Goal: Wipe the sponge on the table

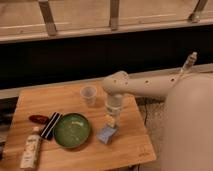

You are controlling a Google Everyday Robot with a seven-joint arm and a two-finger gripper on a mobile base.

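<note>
While looking down at the light wooden table [135,147], can see a fat white arm [150,86] reaching in from the right. Bends at a round joint and then points straight down. At the bottom of it, the gripper [112,121], low over the right part of the table top. Right under the gripper, the sponge [106,134]: small, soft, blue-grey, lying on the wood about midway between the front and back edges. Looks to be touching the top of the sponge. Cannot tell whether pinching the sponge or just pressing on it, and cannot tell if the fingers are spread apart or squeezed together.

Just left of the sponge, a round green bowl [72,130], close by. Left of the bowl, a flat black bar [50,125] with pale stripes, lying at a slant just beside the bowl. Next to that, a little red thing [38,119], hard to name. Down in the front left corner, a white bottle [31,150] lying on its side. Farther back, a small clear cup [88,95] standing upright, just left of the arm's round joint and well apart from the sponge.

On the right, filling the corner, the big white body [192,130] of the robot. Behind the table, a dark wall [60,60] and, above it, a rail [47,17] with metal posts
</note>
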